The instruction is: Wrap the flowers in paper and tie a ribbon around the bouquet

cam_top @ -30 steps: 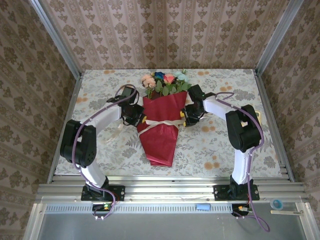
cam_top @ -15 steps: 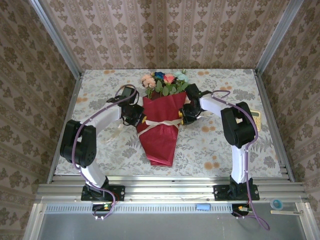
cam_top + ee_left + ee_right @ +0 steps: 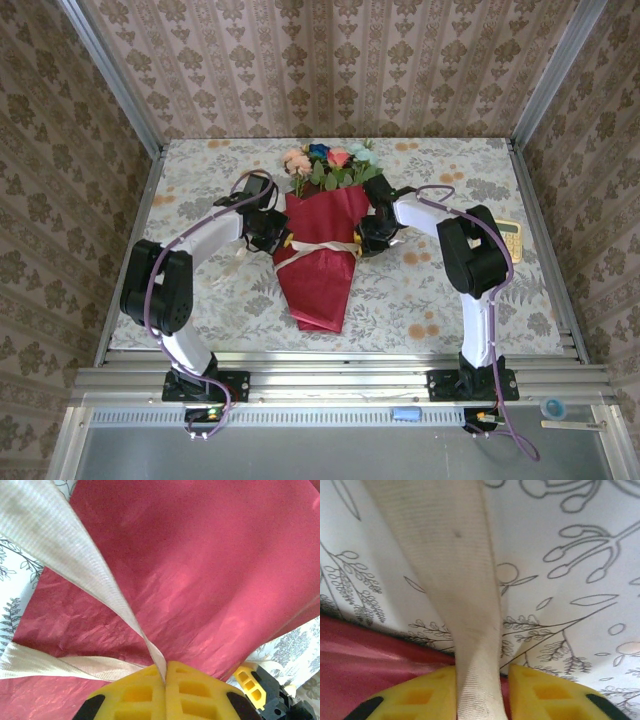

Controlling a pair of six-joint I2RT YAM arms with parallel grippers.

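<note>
Bouquet (image 3: 320, 285) lies flat, ribbon (image 3: 318, 244) across its waist. Left gripper (image 3: 165, 669), at bouquet's left edge, clamps one ribbon end. Right gripper (image 3: 481, 680) has slid in to bouquet's right edge, fingers narrowing around other end (pinch possibly not yet firm). Tying looks ready to start.

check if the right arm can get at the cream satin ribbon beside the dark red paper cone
Probably yes: the ribbon runs between the right gripper's yellow fingers, just off the paper cone's edge, with nothing in between.
</note>
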